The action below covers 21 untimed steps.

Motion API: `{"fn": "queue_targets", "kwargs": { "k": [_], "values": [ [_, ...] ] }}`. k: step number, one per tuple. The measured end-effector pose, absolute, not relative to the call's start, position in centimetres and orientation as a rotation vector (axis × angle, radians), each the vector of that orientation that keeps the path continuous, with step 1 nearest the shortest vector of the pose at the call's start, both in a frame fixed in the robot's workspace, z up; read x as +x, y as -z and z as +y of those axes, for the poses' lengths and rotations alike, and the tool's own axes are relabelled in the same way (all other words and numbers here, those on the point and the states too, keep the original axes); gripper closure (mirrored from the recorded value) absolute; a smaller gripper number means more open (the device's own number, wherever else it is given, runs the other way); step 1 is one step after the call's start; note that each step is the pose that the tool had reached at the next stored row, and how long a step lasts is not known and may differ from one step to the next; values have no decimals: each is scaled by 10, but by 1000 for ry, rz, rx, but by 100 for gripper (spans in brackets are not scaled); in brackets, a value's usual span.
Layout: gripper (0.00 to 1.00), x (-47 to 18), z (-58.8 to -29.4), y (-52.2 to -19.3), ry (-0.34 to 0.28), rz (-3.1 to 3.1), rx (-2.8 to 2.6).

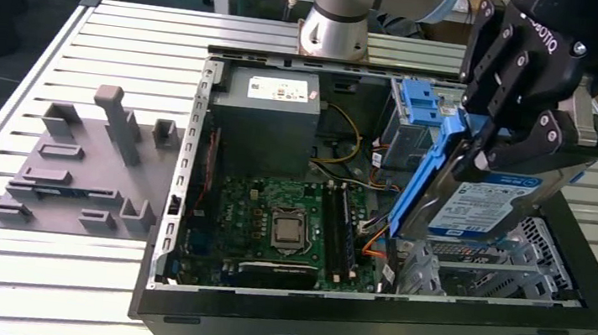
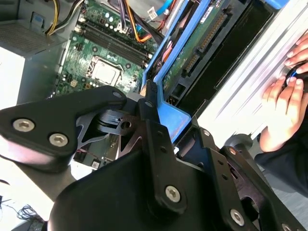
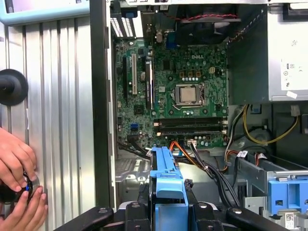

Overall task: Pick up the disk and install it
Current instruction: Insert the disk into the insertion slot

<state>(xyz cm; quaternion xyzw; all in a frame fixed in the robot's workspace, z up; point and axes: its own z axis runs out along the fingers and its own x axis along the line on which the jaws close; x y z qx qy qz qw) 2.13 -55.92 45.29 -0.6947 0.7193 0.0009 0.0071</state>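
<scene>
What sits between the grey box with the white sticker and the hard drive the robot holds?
In the exterior view, loose yellow and orange cables run through the gap between the grey box and the disk.

Disk (image 1: 498,199) stands on edge between the jaws, over the open case (image 1: 371,332), at its end on the exterior view's right. Motherboard (image 1: 282,216) lies flat on the case floor, to the exterior view's left of the jaws. Power supply box (image 1: 271,118) sits in the case behind the motherboard. Drive bay (image 1: 419,105) is just beyond the jaws, toward the arm base (image 1: 339,20). Fixture block (image 1: 79,168) lies on the surface (image 1: 123,29) outside the case, well apart from the jaws. A person's hands (image 3: 17,166) are at the surface outside the case wall.
</scene>
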Motion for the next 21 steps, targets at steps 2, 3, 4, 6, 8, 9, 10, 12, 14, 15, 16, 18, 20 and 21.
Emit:
{"fn": "queue_targets", "kwargs": {
  "k": [2,3,4,6,8,9,10,12,14,15,16,18,20,21],
  "values": [
    [64,25,-559,-452,-3,2250,-2173],
    [64,27,-559,-452,-3,2250,-2173],
    [64,29,-559,-452,-3,2250,-2173],
    [64,32,-559,-452,-3,2250,-2173],
    [64,34,-559,-452,-3,2250,-2173],
    [64,36,-559,-451,-3,2250,-2173],
    [64,37,-559,-451,-3,2250,-2173],
    [64,40,-559,-451,-3,2250,-2173],
    [64,42,-559,-451,-3,2250,-2173],
    [64,43,-559,-451,-3,2250,-2173],
    [64,44,-559,-451,-3,2250,-2173],
    [64,47,-559,-450,-3,2250,-2173],
    [64,51,-559,-449,-2,2250,-2173],
    [64,52,-559,-449,-2,2250,-2173]
  ]
}}
